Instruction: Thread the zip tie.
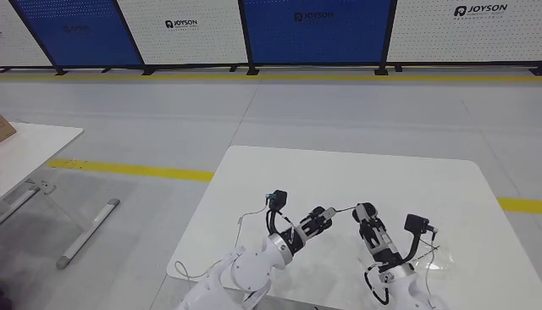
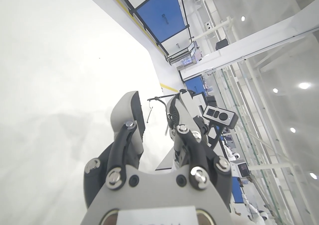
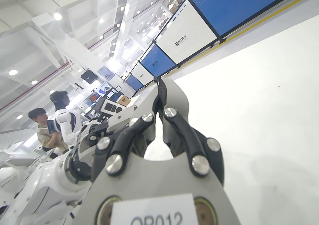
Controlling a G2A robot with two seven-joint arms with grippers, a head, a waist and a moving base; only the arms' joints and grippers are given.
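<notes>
A thin black zip tie point(image 1: 343, 211) stretches between my two grippers above the white table point(image 1: 339, 170). My right gripper point(image 1: 362, 212) is shut on it; in the right wrist view the tie's small head point(image 3: 156, 79) pokes out past the closed fingertips of that gripper point(image 3: 160, 84). My left gripper point(image 1: 322, 218) is open close to the tie's other end. In the left wrist view the tie point(image 2: 159, 98) crosses just beyond the gap of the left gripper point(image 2: 159, 105), bent into a partial loop with a tail hanging down. Neither pad point(image 2: 138, 111) touches it.
A clear plastic bag point(image 1: 439, 262) lies on the table near the right arm. A thin pale cable point(image 1: 246, 218) trails near the left arm. Another white table point(image 1: 34, 145) stands off to the left. Blue and white panels point(image 1: 313, 18) line the far floor.
</notes>
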